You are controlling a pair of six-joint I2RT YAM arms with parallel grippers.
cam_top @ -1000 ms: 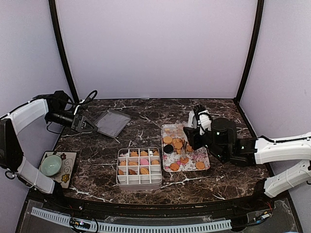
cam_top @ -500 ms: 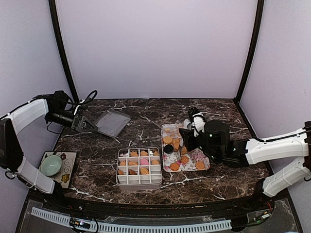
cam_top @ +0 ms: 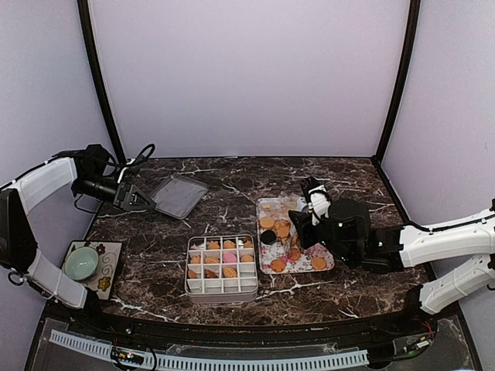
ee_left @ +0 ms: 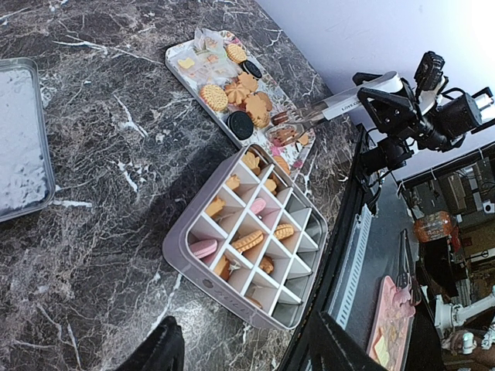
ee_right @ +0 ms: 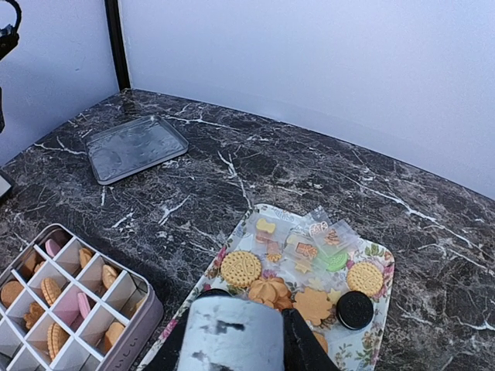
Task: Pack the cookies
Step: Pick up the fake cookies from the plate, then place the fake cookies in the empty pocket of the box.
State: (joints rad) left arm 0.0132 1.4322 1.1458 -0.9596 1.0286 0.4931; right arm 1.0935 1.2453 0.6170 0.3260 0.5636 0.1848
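Observation:
The cookies (cam_top: 280,229) lie on a flower-patterned tray (cam_top: 268,205): round golden ones (ee_right: 241,267), a black sandwich round (ee_right: 355,308) and a few clear-wrapped ones. Others sit in a grey compartment box (cam_top: 223,294), seen closer in the left wrist view (ee_left: 224,297). My right gripper (cam_top: 304,222) hangs over the tray, shut on metal tongs (ee_right: 232,328). The tongs (ee_left: 340,100) point their tips at a brown cookie (ee_left: 282,136) at the tray's near end. My left gripper (cam_top: 139,199) stands open and empty at the far left, beside the lid.
The box's flat grey lid (cam_top: 179,195) lies at the back left. A pale green bowl (cam_top: 81,263) sits on a flowered mat at the front left. The box (ee_right: 133,328) stands just left of the tray. Purple walls close in the table.
The right gripper's jaws have narrowed on the tongs. That arm slid left over the tray, then drew back a little. The left arm has not moved.

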